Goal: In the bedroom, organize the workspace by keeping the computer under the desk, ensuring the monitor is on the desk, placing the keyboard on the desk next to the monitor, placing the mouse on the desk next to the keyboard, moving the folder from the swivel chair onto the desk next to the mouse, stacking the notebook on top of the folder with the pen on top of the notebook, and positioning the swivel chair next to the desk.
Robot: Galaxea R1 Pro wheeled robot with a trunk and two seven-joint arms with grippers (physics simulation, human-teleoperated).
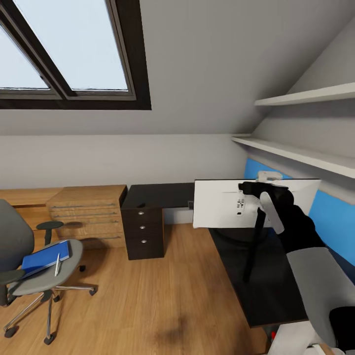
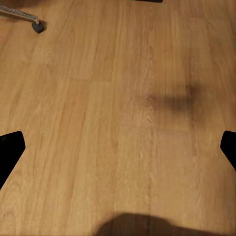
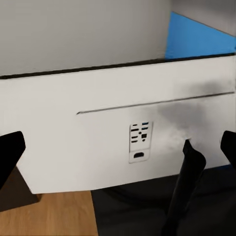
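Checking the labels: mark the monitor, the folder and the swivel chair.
monitor (image 1: pixel 222 204): head view, on its white back panel.
folder (image 1: pixel 42 257): head view, on its blue cover.
swivel chair (image 1: pixel 15 236): head view, on the grey backrest.

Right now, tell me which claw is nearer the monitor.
Right. The right claw is in front of the monitor's white back; the left claw hangs open over bare floor.

You see: monitor white back | desk black | folder bright blue | swivel chair grey | floor light wood planks
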